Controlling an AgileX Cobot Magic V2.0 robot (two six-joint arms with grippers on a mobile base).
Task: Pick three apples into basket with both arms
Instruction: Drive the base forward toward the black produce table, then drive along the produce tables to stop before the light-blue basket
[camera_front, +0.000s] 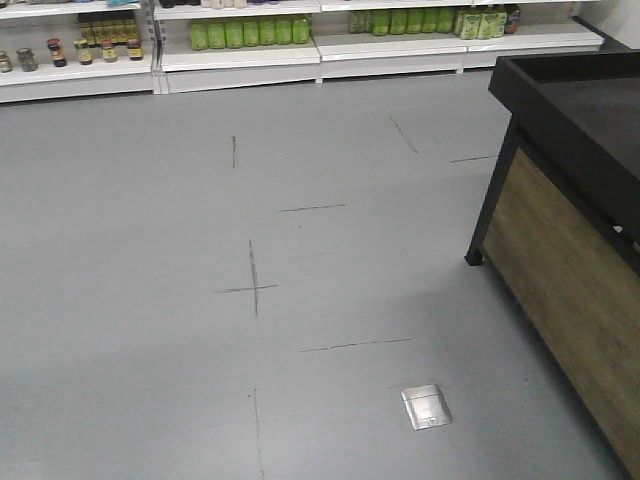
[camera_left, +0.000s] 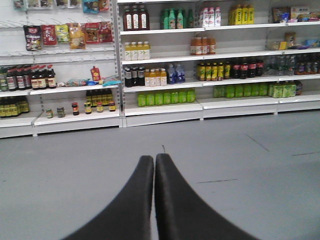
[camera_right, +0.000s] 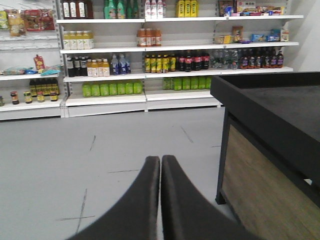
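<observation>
No apples and no basket show in any view. In the left wrist view my left gripper (camera_left: 154, 157) is shut, its two black fingers pressed together with nothing between them, held above the grey floor and facing the shop shelves. My right gripper (camera_right: 160, 158) is likewise shut and empty in the right wrist view, hanging over the floor just left of a black-topped stand. Neither arm appears in the front-facing view.
A black-topped display stand with wood side panels (camera_front: 575, 250) (camera_right: 270, 145) fills the right side. White shelves of bottles and jars (camera_left: 165, 65) (camera_right: 150, 55) line the far wall. A metal floor socket plate (camera_front: 427, 406) lies in the grey floor (camera_front: 200, 300).
</observation>
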